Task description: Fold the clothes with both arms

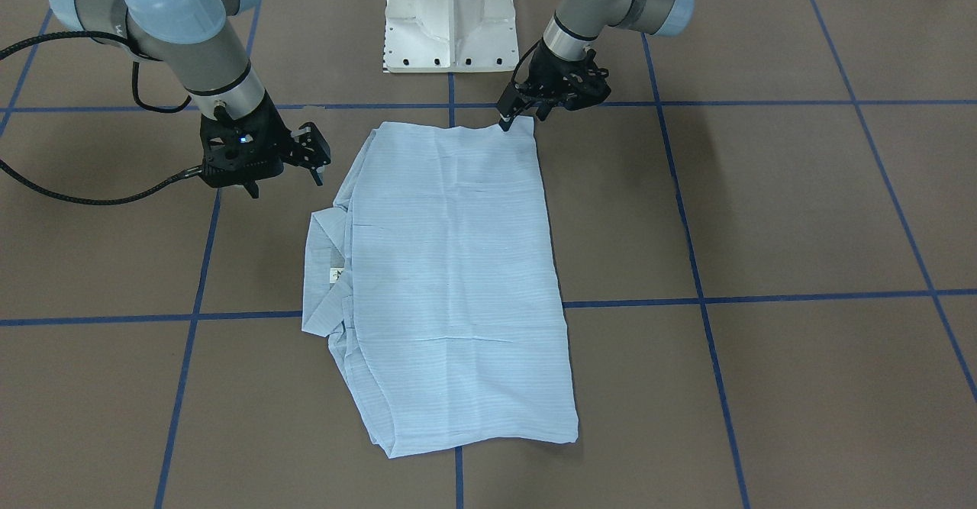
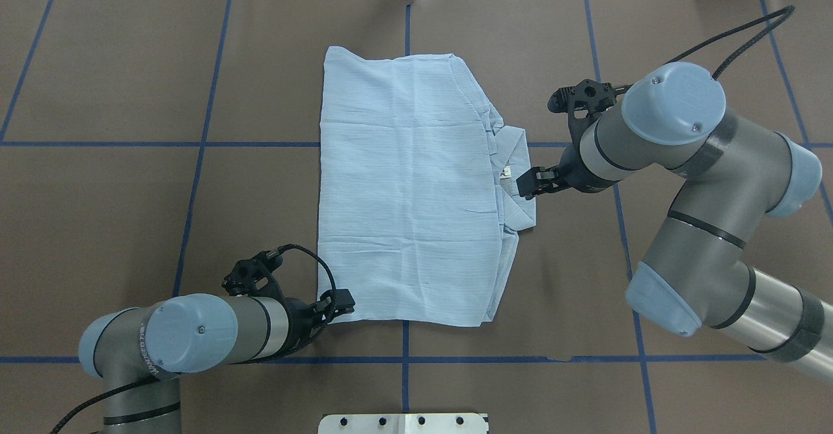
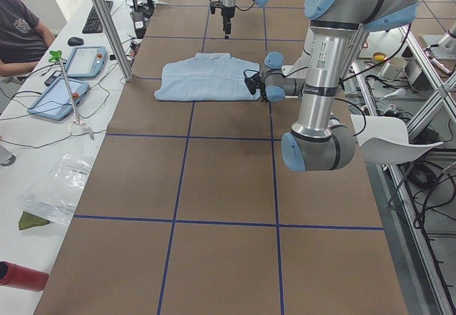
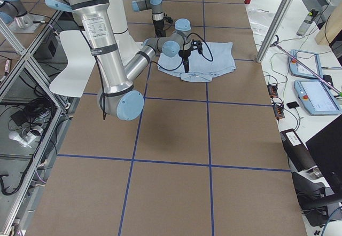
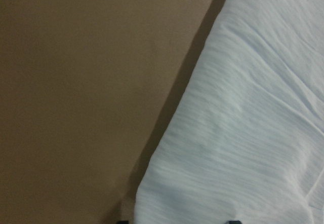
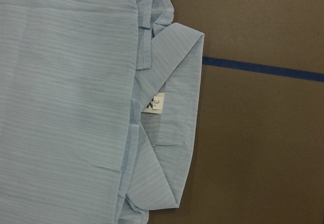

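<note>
On the brown gridded table (image 2: 130,226), a part-folded thin light-blue shirt (image 2: 410,187) seems ready for pinching: left gripper (image 2: 340,304) at its corner, jaws apart; right gripper (image 2: 528,185) beside the collar, jaws open.

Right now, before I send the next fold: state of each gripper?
Left gripper: jaws open, at a corner of the shirt, holding nothing.
Right gripper: jaws open, beside the collar, holding nothing.
</note>
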Controlling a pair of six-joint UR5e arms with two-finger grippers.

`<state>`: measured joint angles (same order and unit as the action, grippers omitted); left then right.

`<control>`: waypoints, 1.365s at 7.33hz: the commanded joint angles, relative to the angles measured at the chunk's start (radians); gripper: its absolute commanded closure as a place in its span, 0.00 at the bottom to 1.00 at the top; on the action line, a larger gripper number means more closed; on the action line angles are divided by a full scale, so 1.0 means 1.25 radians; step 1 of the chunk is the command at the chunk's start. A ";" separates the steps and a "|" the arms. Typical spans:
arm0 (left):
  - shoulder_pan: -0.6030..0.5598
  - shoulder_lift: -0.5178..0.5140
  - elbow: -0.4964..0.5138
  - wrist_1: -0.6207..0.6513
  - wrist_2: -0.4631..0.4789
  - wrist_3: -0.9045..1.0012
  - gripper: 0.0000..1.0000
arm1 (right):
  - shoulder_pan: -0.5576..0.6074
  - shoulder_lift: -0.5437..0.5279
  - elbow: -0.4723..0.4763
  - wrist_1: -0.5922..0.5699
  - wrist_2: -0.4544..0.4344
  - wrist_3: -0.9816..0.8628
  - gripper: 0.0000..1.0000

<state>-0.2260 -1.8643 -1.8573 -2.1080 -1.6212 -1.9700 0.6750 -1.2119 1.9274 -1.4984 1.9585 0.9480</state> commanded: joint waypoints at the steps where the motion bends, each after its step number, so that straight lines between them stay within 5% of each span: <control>1: -0.005 -0.001 0.000 0.003 0.002 -0.001 0.14 | -0.001 0.000 0.001 0.000 -0.001 0.000 0.00; 8: -0.007 -0.002 0.000 0.003 0.005 -0.008 0.53 | -0.004 -0.005 0.001 0.001 -0.003 0.000 0.00; 10: -0.008 -0.002 -0.002 0.003 0.005 -0.011 0.77 | -0.004 -0.006 0.003 0.000 -0.003 0.000 0.00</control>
<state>-0.2352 -1.8668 -1.8585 -2.1046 -1.6153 -1.9821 0.6703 -1.2190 1.9289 -1.4976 1.9543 0.9480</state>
